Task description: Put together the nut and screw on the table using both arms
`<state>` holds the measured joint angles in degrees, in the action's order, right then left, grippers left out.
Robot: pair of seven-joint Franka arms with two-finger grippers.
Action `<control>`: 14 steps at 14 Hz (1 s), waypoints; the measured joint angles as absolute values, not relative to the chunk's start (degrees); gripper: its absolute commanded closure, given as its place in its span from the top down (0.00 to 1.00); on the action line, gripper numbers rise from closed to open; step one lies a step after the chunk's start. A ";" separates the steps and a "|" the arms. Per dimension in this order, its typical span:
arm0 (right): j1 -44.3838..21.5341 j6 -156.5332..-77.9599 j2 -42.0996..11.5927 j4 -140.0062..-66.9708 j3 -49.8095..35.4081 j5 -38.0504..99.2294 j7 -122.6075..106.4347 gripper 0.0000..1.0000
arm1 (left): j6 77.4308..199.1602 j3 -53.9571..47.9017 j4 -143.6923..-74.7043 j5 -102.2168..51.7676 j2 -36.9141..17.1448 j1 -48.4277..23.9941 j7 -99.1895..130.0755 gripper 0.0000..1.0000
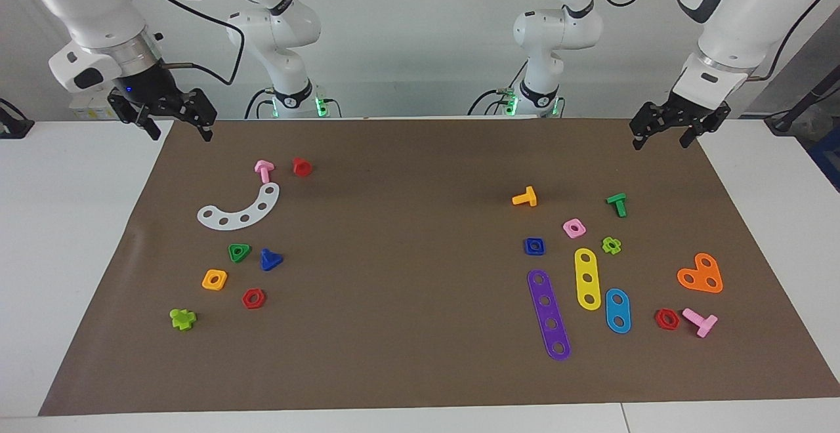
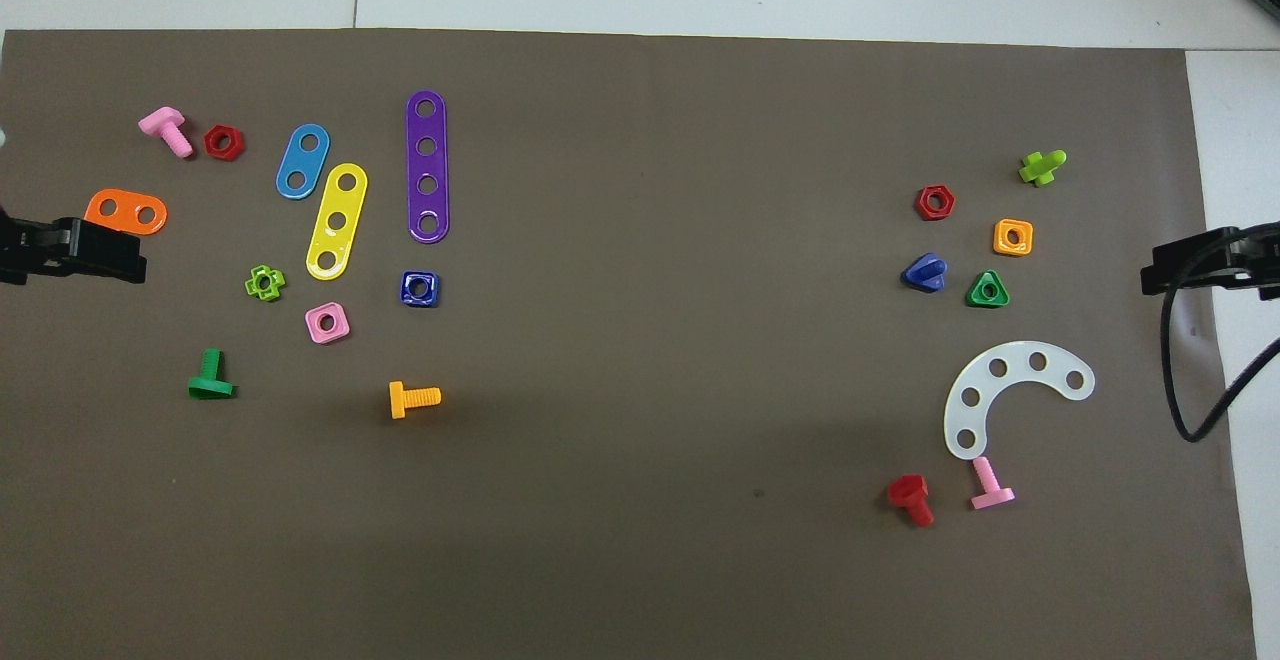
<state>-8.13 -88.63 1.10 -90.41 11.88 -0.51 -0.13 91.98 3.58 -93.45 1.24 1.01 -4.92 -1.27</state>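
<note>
The left gripper point(image 1: 663, 136) is held open and empty above the table's point(image 1: 420, 387) edge at the left arm's end; the nut point(image 1: 533, 246) lies well apart from it, toward the middle. The right gripper point(image 1: 172, 121), also open and empty, is held above the opposite end's edge; the screw point(image 1: 270, 260) lies well apart, beside a green triangular nut point(image 1: 239, 252).

Seven plastic screws point(image 1: 270, 260), seven nuts point(image 1: 534, 246), five flat holed plates point(image 1: 548, 315) — one of them curved, white point(image 1: 240, 210).
</note>
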 measured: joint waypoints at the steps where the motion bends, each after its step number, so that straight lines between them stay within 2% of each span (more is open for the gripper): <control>1: -8.26 -88.66 1.10 -90.41 11.86 -0.51 -0.13 1.00 | 91.98 3.58 -93.45 1.24 1.01 -4.92 -1.27 1.00; 11: -9.10 -88.81 1.11 -90.50 11.82 -0.48 -0.12 1.00 | 91.98 3.58 -93.45 1.24 1.01 -4.92 -1.27 1.00; 12: -9.20 -90.06 1.13 -90.95 11.81 -0.41 -0.12 1.00 | 91.98 3.58 -93.45 1.24 1.01 -4.92 -1.27 1.00; 14: -10.14 -97.94 1.26 -94.46 11.78 -0.27 -0.12 1.00 | 91.98 3.58 -93.45 1.24 1.01 -4.92 -1.27 1.00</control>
